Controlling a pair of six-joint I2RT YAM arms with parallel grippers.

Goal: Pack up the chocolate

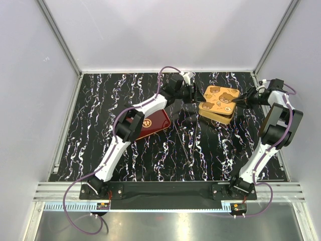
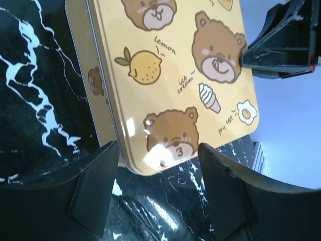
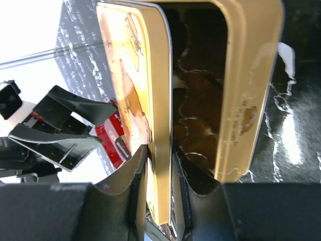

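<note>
The left arm [image 1: 113, 152] reaches toward 1 o'clock; the left gripper [image 2: 158, 148] is open, fingers spread wide. The right arm [image 1: 255, 158] reaches toward 12 o'clock, wrist turned to 9 o'clock; the right gripper [image 3: 159, 155] pinches a lid [image 3: 133, 90] edge.

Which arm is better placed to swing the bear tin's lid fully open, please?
Right. The right gripper pinches the lid by its edge, already tilted up off the base. The left gripper stands open at the lid's corner, holding nothing.
</note>
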